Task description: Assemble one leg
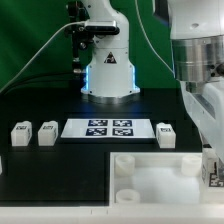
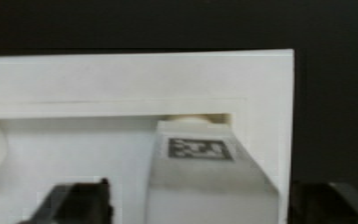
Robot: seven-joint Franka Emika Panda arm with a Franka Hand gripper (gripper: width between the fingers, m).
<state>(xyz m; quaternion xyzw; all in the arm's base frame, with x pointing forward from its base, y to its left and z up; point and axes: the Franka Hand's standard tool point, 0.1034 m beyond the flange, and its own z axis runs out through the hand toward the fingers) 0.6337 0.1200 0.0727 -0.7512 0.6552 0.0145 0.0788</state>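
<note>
In the wrist view a leg point(image 2: 204, 160), a white block with a black-and-white tag, stands upright with its far end at a round corner socket of the big white tray-like part point(image 2: 140, 85). My gripper point(image 2: 211, 205) is open around this leg. The dark fingers point(image 2: 78, 205) stand on either side of it with a small gap on each side. In the exterior view the gripper point(image 1: 211, 172) hangs over the tray part's point(image 1: 150, 178) corner on the exterior view's right, and the leg there is partly cut off by the picture's edge.
Three more legs lie on the black table: two on the exterior view's left point(image 1: 21, 134) point(image 1: 47, 133) and one right of centre point(image 1: 167, 134). The marker board point(image 1: 110, 128) lies between them. The robot's base point(image 1: 108, 70) stands behind.
</note>
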